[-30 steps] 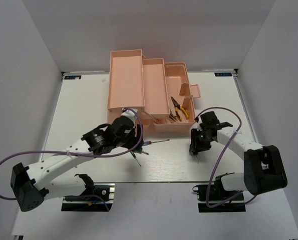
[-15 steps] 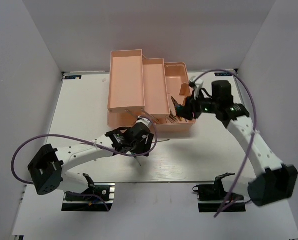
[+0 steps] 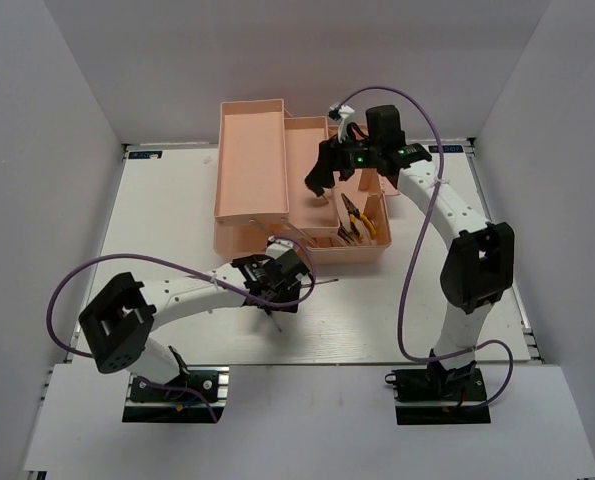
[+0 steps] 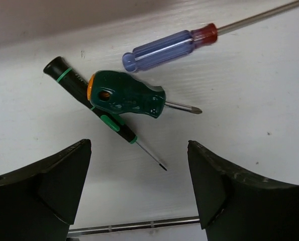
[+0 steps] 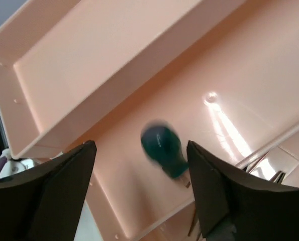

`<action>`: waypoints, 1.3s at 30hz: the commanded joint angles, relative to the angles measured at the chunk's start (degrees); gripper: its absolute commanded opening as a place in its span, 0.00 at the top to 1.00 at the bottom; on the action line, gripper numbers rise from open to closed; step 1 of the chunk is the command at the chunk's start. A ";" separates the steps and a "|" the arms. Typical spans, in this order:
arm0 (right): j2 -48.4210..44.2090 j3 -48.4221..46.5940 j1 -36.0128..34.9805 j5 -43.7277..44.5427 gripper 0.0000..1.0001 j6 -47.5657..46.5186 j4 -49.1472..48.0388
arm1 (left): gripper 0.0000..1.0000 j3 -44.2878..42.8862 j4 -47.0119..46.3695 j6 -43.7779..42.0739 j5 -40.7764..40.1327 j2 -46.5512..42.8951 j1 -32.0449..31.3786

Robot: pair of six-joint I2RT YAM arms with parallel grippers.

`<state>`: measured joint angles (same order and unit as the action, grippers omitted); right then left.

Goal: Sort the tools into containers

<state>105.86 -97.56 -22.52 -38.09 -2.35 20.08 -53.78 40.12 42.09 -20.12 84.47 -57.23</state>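
Three screwdrivers under left claw, jaws apart | right claw spread wide above blurred green tool, pink tray

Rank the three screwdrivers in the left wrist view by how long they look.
1. blue-and-red screwdriver: longest, though its shaft runs out of the frame.
2. thin black-and-green screwdriver: clearly shorter.
3. stubby green screwdriver: shortest, yet the thickest.
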 commanded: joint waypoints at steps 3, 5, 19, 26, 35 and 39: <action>-0.30 -1.77 -0.16 -2.08 0.18 0.86 1.38 | 0.11 -2.73 3.39 7.05 -3.78 2.54 -0.34; -2.94 1.91 -0.24 -2.43 0.18 0.94 0.32 | 0.11 -3.26 0.51 3.98 -5.62 2.55 -0.34; -15.77 20.21 0.64 -2.52 0.16 -0.02 0.05 | 0.11 -3.79 -5.14 -6.84 -9.32 6.24 1.33; -17.71 22.58 1.78 -2.69 0.16 0.50 0.84 | 0.09 -2.38 -7.25 -8.51 -9.85 8.07 2.39; -19.55 24.35 3.63 -1.82 0.16 1.12 0.93 | 0.12 -0.98 -7.77 -8.52 -6.96 8.61 2.92; -19.73 24.43 4.50 -1.64 0.16 1.47 1.11 | 0.12 1.39 -8.83 -7.98 -5.73 7.56 2.92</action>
<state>88.44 -73.23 -18.72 -39.59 -1.61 21.45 -53.80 32.25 33.67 -27.14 93.69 -54.48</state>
